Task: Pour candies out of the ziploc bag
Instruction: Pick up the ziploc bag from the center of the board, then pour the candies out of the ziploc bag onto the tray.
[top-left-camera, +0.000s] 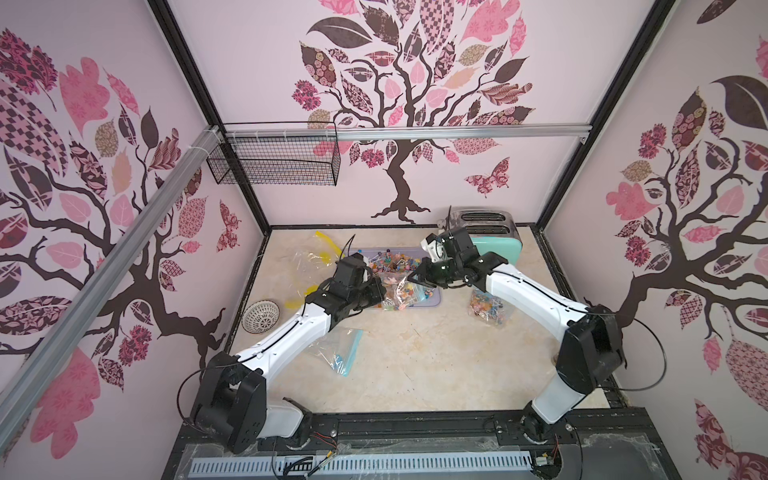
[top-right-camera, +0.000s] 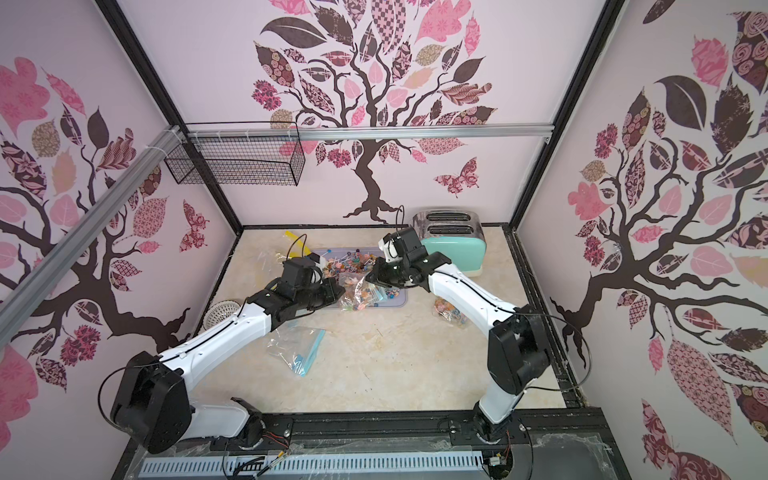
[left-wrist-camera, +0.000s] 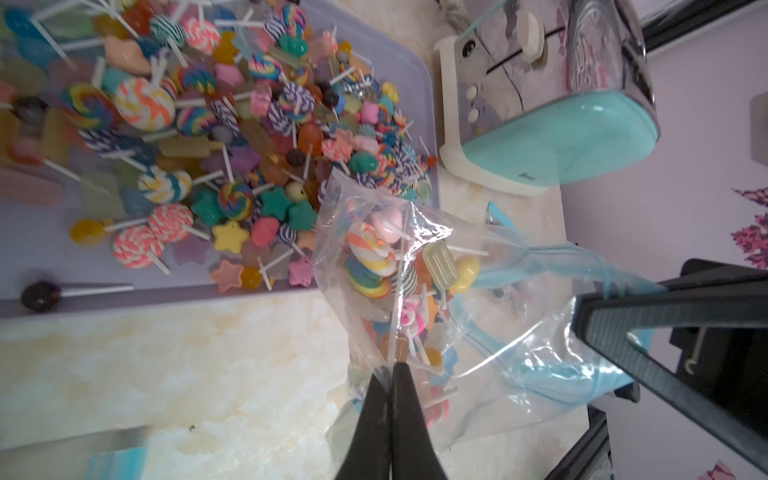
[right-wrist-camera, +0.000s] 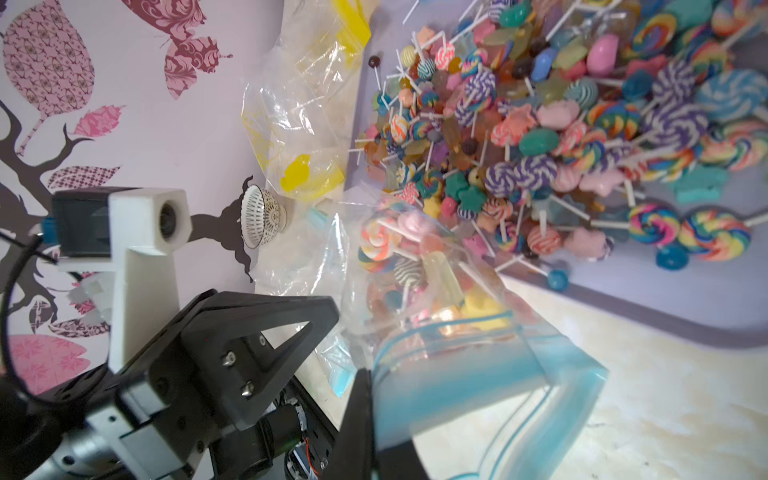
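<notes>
Plenty of candies (left-wrist-camera: 374, 257) sit inside the ziploc bag (left-wrist-camera: 519, 332), bunched in the clear corner away from the blue zip. The bag hangs roughly level between both grippers, over the near part of the lavender tray (top-left-camera: 432, 300). The left gripper (left-wrist-camera: 392, 370) is clenched on the clear film at the closed end, and the right gripper (right-wrist-camera: 368, 374) is clamped on the blue zip edge. The mouth looks open, but whether one lip or both is pinched can't be told. The tray already holds a big loose pile (left-wrist-camera: 249, 124). To pour well, the left likely needs to lift the closed end well above the zip. The right should keep the mouth low, over the pile and inside the rim. Tip slowly: the sticks may bridge across the zip and jam, so small shakes beat one big tilt. A second full bag (top-left-camera: 488, 309) lies by the right arm and an empty bag (top-left-camera: 340, 353) near the left. The toaster (top-left-camera: 494, 245) stands just behind the right wrist, so elbow swing wants watching.
</notes>
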